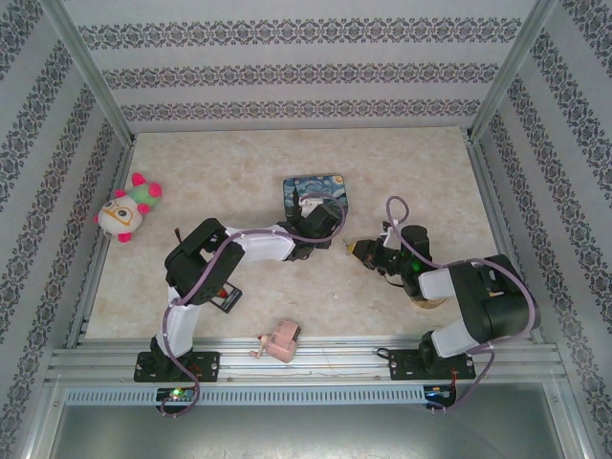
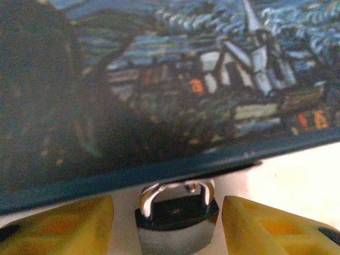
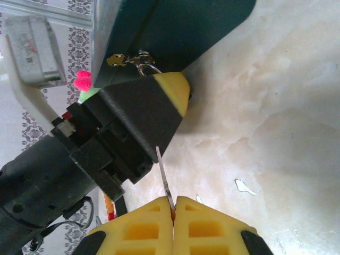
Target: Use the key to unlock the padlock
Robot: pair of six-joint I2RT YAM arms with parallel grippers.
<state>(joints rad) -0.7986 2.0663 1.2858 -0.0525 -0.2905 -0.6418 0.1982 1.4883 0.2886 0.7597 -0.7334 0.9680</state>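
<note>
The right gripper (image 3: 173,206) is pinched tight on the key (image 3: 161,163), whose thin blade sticks out toward the painted blue tin (image 3: 175,32). The left gripper (image 2: 168,226) stands parted, one yellow finger on each side of the padlock (image 2: 177,215), neither touching it. The padlock sits just at the tin's edge, its shackle against the tin's rim.

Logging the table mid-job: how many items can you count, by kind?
Padlock: 1
Keys: 2, a slim key in the right pincer and a brass key on a ring
Painted tin: 1
Plush toy: 1
Pink gadget: 1
Black-framed item with red in it: 1
Round tan item: 1
Total: 8
</note>
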